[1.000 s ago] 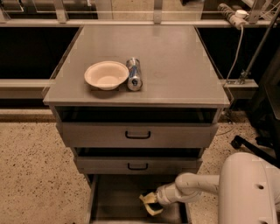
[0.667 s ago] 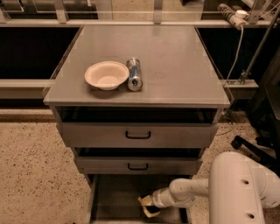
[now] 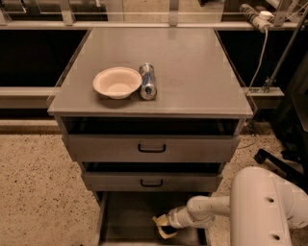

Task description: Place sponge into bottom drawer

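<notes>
The bottom drawer is pulled open at the foot of the grey cabinet, a shallow grey tray. My gripper reaches into it from the right, low over the drawer floor near its middle. The sponge shows as a pale yellow piece with a dark side at the gripper's tip, inside the drawer. My white arm runs back to the right.
A cream bowl and a can lying on its side sit on the cabinet top. Two upper drawers with black handles are slightly open. A cable and power strip hang at the upper right.
My arm has swung forward and lowered; the gripper with the sponge has moved slightly left and deeper down into the bottom drawer.
</notes>
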You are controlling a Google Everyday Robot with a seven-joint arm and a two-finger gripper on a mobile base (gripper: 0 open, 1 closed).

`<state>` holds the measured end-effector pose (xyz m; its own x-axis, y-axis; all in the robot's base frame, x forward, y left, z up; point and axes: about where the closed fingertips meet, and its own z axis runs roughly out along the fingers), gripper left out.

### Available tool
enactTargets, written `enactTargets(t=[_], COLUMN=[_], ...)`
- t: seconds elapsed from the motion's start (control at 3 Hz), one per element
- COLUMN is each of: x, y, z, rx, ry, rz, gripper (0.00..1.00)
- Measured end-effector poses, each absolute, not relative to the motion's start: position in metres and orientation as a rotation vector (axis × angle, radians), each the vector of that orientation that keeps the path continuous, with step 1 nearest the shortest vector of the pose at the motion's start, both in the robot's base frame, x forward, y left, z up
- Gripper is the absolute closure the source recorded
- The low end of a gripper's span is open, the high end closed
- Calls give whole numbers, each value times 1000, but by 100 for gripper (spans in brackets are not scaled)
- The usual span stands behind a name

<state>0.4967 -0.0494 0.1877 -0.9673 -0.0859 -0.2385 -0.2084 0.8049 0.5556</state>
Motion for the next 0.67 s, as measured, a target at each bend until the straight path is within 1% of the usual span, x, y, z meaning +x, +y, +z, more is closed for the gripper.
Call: enactTargets(t=[0.67], x=[497], y=[-49], z=[188], rx=[-230], ry=[2790], rz=[893], gripper=[35])
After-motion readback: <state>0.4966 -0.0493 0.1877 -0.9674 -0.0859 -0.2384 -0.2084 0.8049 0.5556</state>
